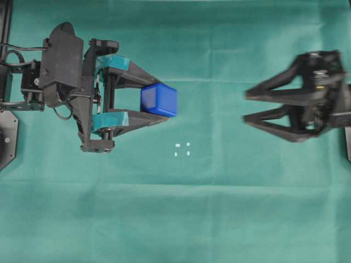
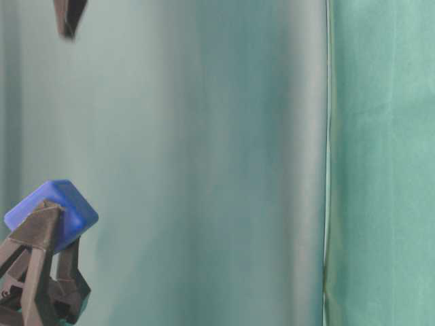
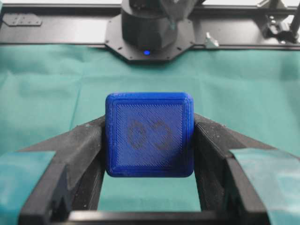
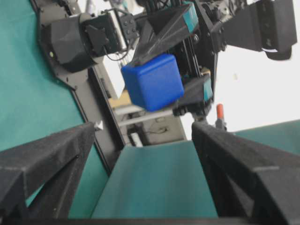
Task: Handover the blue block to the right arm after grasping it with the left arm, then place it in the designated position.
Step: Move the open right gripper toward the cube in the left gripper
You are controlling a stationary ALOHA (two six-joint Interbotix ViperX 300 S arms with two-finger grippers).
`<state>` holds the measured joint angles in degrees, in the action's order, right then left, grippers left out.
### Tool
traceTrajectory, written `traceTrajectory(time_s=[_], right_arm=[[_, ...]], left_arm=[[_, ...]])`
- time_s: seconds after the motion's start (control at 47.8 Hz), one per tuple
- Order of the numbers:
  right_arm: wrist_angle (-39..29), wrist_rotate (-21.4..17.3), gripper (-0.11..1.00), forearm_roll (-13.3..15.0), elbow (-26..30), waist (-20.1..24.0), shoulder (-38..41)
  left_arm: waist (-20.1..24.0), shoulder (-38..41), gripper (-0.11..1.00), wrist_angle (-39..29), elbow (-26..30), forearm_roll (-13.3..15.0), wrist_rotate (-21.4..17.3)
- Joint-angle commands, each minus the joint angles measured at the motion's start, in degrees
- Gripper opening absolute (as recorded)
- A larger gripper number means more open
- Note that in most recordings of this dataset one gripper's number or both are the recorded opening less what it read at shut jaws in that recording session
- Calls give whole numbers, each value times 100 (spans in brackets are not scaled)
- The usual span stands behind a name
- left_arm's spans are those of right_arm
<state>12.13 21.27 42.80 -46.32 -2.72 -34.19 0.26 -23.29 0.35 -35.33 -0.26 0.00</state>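
Overhead, green cloth (image 1: 219, 208) wrinkled; white marks (image 1: 182, 149) uncovered.

Tabletop (image 1: 219, 219) was covered edge to edge by green cloth (image 1: 230, 44), faint creases running across it. Four tiny white marks (image 1: 182, 149) sat on cloth near middle, forming corners of small square. Black arm base (image 3: 149, 28) stood at far edge.
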Motion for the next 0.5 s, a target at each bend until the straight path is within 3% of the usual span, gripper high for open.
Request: traceTrajectory(time_s=[0.0, 0.481], right_arm=[[62, 35, 95, 26, 431, -9, 316], [79, 290, 95, 343, 1837, 18, 1934]], left_arm=[[9, -97, 46, 18, 79, 9, 9], [9, -97, 46, 18, 79, 9, 9]])
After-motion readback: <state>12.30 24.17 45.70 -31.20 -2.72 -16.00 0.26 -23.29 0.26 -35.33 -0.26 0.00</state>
